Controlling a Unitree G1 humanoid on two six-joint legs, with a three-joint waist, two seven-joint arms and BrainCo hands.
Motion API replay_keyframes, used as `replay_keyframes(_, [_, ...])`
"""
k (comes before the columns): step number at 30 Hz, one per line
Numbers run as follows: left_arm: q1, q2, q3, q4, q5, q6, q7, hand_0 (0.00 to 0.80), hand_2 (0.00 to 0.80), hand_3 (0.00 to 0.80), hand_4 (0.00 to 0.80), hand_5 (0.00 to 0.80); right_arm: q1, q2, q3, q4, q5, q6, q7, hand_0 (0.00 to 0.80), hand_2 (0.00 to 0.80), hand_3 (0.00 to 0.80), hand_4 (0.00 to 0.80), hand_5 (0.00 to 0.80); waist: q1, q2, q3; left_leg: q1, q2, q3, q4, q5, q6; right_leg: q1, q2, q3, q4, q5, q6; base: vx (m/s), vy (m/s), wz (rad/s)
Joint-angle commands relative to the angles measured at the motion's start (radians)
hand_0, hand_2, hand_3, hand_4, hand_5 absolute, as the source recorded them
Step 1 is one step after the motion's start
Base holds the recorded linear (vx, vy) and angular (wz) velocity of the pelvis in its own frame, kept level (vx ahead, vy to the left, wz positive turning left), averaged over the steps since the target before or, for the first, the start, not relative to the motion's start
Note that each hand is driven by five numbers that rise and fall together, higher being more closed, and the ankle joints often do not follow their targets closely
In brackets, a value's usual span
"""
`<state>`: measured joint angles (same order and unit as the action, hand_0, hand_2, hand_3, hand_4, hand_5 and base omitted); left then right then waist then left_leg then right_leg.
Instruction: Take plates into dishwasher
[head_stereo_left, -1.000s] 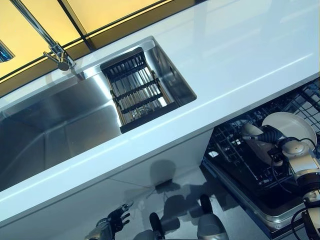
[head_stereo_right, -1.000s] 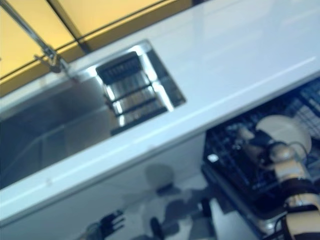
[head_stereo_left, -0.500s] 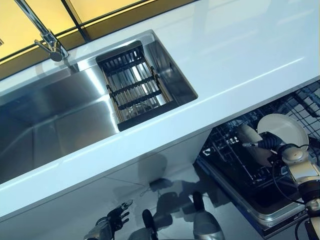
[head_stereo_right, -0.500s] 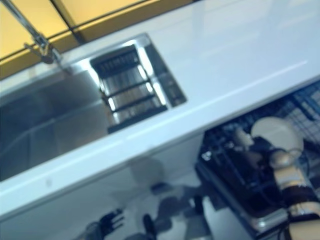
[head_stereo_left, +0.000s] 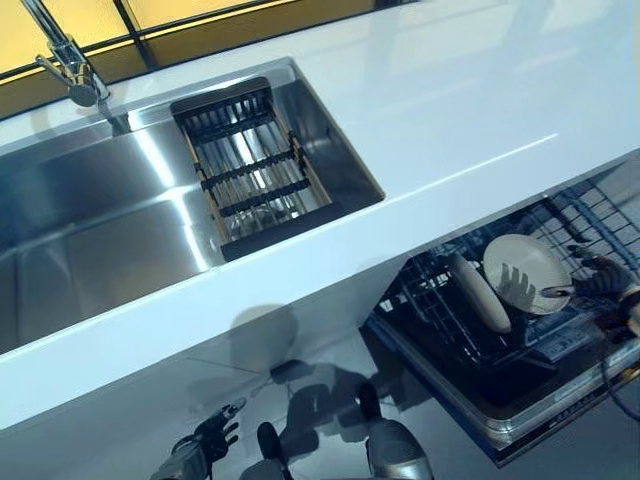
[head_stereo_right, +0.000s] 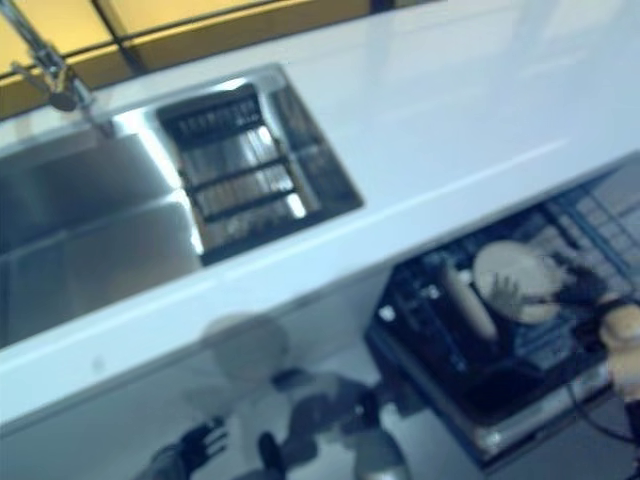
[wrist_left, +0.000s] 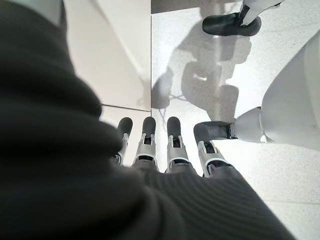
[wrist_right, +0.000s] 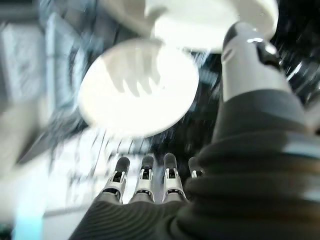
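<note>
- Two white plates stand on edge in the pulled-out dishwasher rack (head_stereo_left: 560, 350), at four o'clock: round plate (head_stereo_left: 527, 273) and, beside it, edge-on plate (head_stereo_left: 478, 292).
- Right hand (head_stereo_left: 600, 277), fingers straight and empty, hovers just right of them.
- Left hand (head_stereo_left: 205, 440), relaxed and empty, hangs at seven o'clock.
- Judgement: placing looks finished; next, fetch another plate or close up.

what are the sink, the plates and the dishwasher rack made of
Sink: brushed stainless steel by its look, grey with streaky glare. Plates: glazed white ceramic or maybe melamine, smooth and matte-glossy. Rack: thin dark wire grid, probably coated metal.
</note>
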<state>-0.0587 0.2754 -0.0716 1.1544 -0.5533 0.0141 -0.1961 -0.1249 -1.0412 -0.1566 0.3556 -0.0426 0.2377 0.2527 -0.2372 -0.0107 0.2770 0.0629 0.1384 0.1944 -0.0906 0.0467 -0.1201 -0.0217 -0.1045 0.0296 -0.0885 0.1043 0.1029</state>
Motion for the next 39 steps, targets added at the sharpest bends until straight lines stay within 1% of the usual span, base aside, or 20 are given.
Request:
replay_keyframes(1, [-0.012, 0.057, 0.023, 0.057, 0.044, -0.008, 0.007, 0.0, 0.0, 0.0, 0.0, 0.0, 0.001, -0.081, -0.038, 0.001, 0.041, -0.046, -0.021, 0.0, 0.0, 0.0, 0.0, 0.0, -0.009, -0.077, -0.099, 0.072, 0.047, 0.022, 0.003, -0.057, 0.01, -0.01, -0.028, 0.085, 0.001, 0.013, 0.063, 0.062, -0.004, -0.09])
replay_keyframes(7, [-0.004, 0.059, 0.029, 0.069, 0.044, -0.015, 0.007, 0.0, 0.0, 0.0, 0.0, 0.0, 0.025, -0.142, -0.095, 0.081, 0.131, -0.065, -0.039, 0.0, 0.0, 0.0, 0.0, 0.0, -0.015, -0.089, -0.131, 0.088, 0.053, 0.038, 0.003, -0.067, 0.011, 0.001, -0.02, 0.099, 0.001, 0.008, 0.064, 0.047, -0.009, -0.1])
replay_keyframes(15, [0.028, 0.07, 0.057, 0.086, 0.064, -0.004, 0.021, 0.0, 0.0, 0.0, 0.0, 0.0, 0.141, -0.098, -0.197, 0.159, 0.14, -0.059, -0.177, 0.0, 0.0, 0.0, 0.0, 0.0, -0.015, -0.084, -0.141, 0.124, 0.076, 0.044, 0.003, -0.07, 0.011, 0.006, -0.01, 0.084, 0.043, -0.017, 0.05, 0.032, -0.083, 0.0])
replay_keyframes(18, [0.056, 0.078, 0.079, 0.101, 0.053, -0.02, 0.043, 0.0, 0.0, 0.0, 0.0, 0.0, 0.191, -0.068, -0.233, 0.19, 0.161, -0.052, -0.242, 0.0, 0.0, 0.0, 0.0, 0.0, -0.001, -0.072, -0.131, 0.13, 0.106, 0.036, 0.003, -0.05, -0.002, 0.004, 0.016, 0.041, 0.08, -0.048, 0.026, 0.013, -0.22, 0.05])
replay_keyframes(21, [0.083, 0.094, 0.099, 0.11, 0.017, -0.051, 0.059, 0.0, 0.0, 0.0, 0.0, 0.0, 0.171, -0.057, -0.233, 0.281, 0.169, -0.043, -0.308, 0.0, 0.0, 0.0, 0.0, 0.0, 0.03, -0.061, -0.119, 0.081, 0.123, 0.007, 0.003, -0.001, -0.028, 0.03, 0.033, -0.015, 0.042, -0.041, 0.015, -0.027, -0.211, 0.2])
replay_keyframes(22, [0.084, 0.096, 0.102, 0.109, 0.014, -0.054, 0.058, 0.0, 0.0, 0.0, 0.0, 0.0, 0.163, -0.057, -0.234, 0.294, 0.17, -0.039, -0.319, 0.0, 0.0, 0.0, 0.0, 0.0, 0.035, -0.06, -0.117, 0.063, 0.122, -0.003, 0.003, 0.01, -0.033, 0.033, 0.035, -0.02, 0.031, -0.037, 0.015, -0.29, -0.186, 0.33])
replay_keyframes(23, [0.07, 0.102, 0.109, 0.107, 0.012, -0.067, 0.057, 0.0, 0.0, 0.0, 0.0, 0.0, 0.116, -0.059, -0.229, 0.347, 0.182, -0.031, -0.362, 0.0, 0.0, 0.0, 0.0, 0.0, 0.064, -0.059, -0.098, -0.003, 0.116, -0.035, 0.003, 0.045, -0.048, 0.029, 0.041, -0.034, 0.011, -0.027, 0.016, -0.364, -0.112, 0.42])
replay_keyframes(24, [0.056, 0.1, 0.122, 0.113, 0.016, -0.077, 0.048, 0.0, 0.0, 0.0, 0.0, 0.0, 0.074, -0.067, -0.205, 0.377, 0.193, -0.02, -0.38, 0.0, 0.0, 0.0, 0.0, 0.0, 0.072, -0.059, -0.087, 0.008, 0.109, -0.034, 0.003, 0.045, -0.046, 0.015, 0.04, -0.044, 0.014, -0.021, 0.011, -0.459, -0.074, 0.48])
replay_keyframes(26, [0.016, 0.087, 0.13, 0.12, 0.016, -0.08, 0.035, 0.0, 0.0, 0.0, 0.0, 0.0, 0.037, -0.075, -0.199, 0.423, 0.167, -0.018, -0.391, 0.0, 0.0, 0.0, 0.0, 0.0, 0.049, -0.07, -0.084, 0.057, 0.111, 0.045, 0.078, 0.026, -0.049, -0.021, 0.019, -0.08, 0.019, 0.004, -0.009, -0.369, 0.031, 0.18])
replay_keyframes(27, [-0.005, 0.07, 0.124, 0.123, 0.019, -0.078, 0.033, 0.0, 0.0, 0.0, 0.0, 0.0, 0.044, -0.081, -0.209, 0.448, 0.165, -0.038, -0.383, 0.0, 0.0, 0.0, 0.0, 0.0, 0.031, -0.074, -0.084, 0.08, 0.122, 0.047, 0.184, 0.005, -0.05, -0.037, 0.014, -0.088, 0.025, 0.013, -0.029, -0.344, 0.042, 0.21])
replay_keyframes(29, [-0.023, 0.044, 0.114, 0.118, 0.013, -0.086, 0.038, 0.0, 0.0, 0.0, 0.0, 0.0, 0.08, -0.084, -0.238, 0.434, 0.166, -0.04, -0.385, 0.0, 0.0, 0.0, 0.0, 0.0, 0.001, -0.079, -0.096, 0.115, 0.084, -0.047, 0.353, -0.031, -0.03, -0.106, 0.018, -0.066, 0.051, 0.033, -0.057, -0.358, 0.075, 0.21])
replay_keyframes(30, [-0.035, 0.037, 0.102, 0.106, -0.006, -0.084, 0.044, 0.0, 0.0, 0.0, 0.0, 0.0, 0.087, -0.08, -0.241, 0.428, 0.193, -0.048, -0.4, 0.0, 0.0, 0.0, 0.0, 0.0, -0.014, -0.076, -0.092, 0.132, 0.038, -0.103, 0.369, -0.069, -0.009, -0.167, 0.028, -0.038, 0.09, 0.04, -0.061, -0.436, 0.141, -0.01])
replay_keyframes(31, [-0.05, 0.034, 0.09, 0.088, -0.033, -0.078, 0.053, 0.0, 0.0, 0.0, 0.0, 0.0, 0.081, -0.081, -0.245, 0.419, 0.205, -0.047, -0.405, 0.0, 0.0, 0.0, 0.0, 0.0, -0.021, -0.063, -0.076, 0.138, 0.0, -0.154, 0.328, -0.131, 0.015, -0.222, 0.049, -0.011, 0.133, 0.042, -0.056, -0.548, 0.169, 0.04])
replay_keyframes(32, [-0.072, 0.033, 0.077, 0.06, -0.053, -0.064, 0.065, 0.0, 0.0, 0.0, 0.0, 0.0, 0.057, -0.083, -0.23, 0.416, 0.221, -0.033, -0.433, 0.0, 0.0, 0.0, 0.0, 0.0, -0.025, -0.046, -0.052, 0.153, -0.025, -0.145, 0.247, -0.196, 0.039, -0.288, 0.058, -0.006, 0.213, 0.041, -0.039, -0.606, 0.192, 0.22])
replay_keyframes(33, [-0.107, 0.036, 0.066, 0.054, -0.062, -0.048, 0.074, 0.0, 0.0, 0.0, 0.0, 0.0, 0.037, -0.087, -0.226, 0.438, 0.242, -0.041, -0.45, 0.0, 0.0, 0.0, 0.0, 0.0, -0.044, -0.04, -0.031, 0.162, -0.02, -0.087, 0.202, -0.238, 0.056, -0.341, 0.046, -0.023, 0.24, 0.05, -0.021, -0.641, 0.19, 0.39])
replay_keyframes(34, [-0.138, 0.04, 0.047, 0.059, -0.07, -0.043, 0.083, 0.0, 0.0, 0.0, 0.0, 0.0, 0.02, -0.092, -0.233, 0.478, 0.251, -0.062, -0.449, 0.0, 0.0, 0.0, 0.0, 0.0, -0.065, -0.037, -0.017, 0.173, -0.012, -0.041, 0.184, -0.259, 0.061, -0.382, 0.028, -0.037, 0.252, 0.064, -0.007, -0.61, 0.189, 0.61])
replay_keyframes(35, [-0.159, 0.042, 0.019, 0.068, -0.084, -0.05, 0.094, 0.0, 0.0, 0.0, 0.0, 0.0, 0.006, -0.09, -0.234, 0.508, 0.257, -0.083, -0.463, 0.0, 0.0, 0.0, 0.0, 0.0, -0.071, -0.036, 0.002, 0.163, -0.028, -0.047, 0.165, -0.285, 0.083, -0.41, 0.021, -0.031, 0.262, 0.081, 0.005, -0.505, 0.174, 0.82])
replay_keyframes(36, [-0.154, 0.042, 0.009, 0.064, -0.094, -0.054, 0.102, 0.0, 0.0, 0.0, 0.0, 0.0, -0.002, -0.087, -0.221, 0.519, 0.279, -0.095, -0.48, 0.0, 0.0, 0.0, 0.0, 0.0, -0.065, -0.029, 0.009, 0.166, -0.038, -0.067, 0.148, -0.275, 0.081, -0.414, 0.022, -0.035, 0.266, 0.085, 0.014, -0.397, 0.14, 0.84])
replay_keyframes(38, [-0.136, 0.049, 0.02, 0.056, -0.106, -0.054, 0.119, 0.0, 0.0, 0.0, 0.0, 0.0, 0.0, -0.074, -0.223, 0.546, 0.265, -0.118, -0.46, 0.0, 0.0, 0.0, 0.0, 0.0, -0.056, -0.037, 0.012, 0.16, -0.061, -0.071, 0.152, -0.305, 0.097, -0.408, 0.005, -0.034, 0.235, 0.112, 0.031, -0.269, 0.053, 0.27])
replay_keyframes(39, [-0.118, 0.059, 0.037, 0.048, -0.113, -0.044, 0.129, 0.0, 0.0, 0.0, 0.0, 0.0, 0.003, -0.063, -0.217, 0.564, 0.24, -0.142, -0.452, 0.0, 0.0, 0.0, 0.0, 0.0, -0.038, -0.04, 0.009, 0.159, -0.071, -0.078, 0.158, -0.312, 0.103, -0.388, 0.001, -0.047, 0.211, 0.123, 0.035, -0.287, 0.01, 0.17])
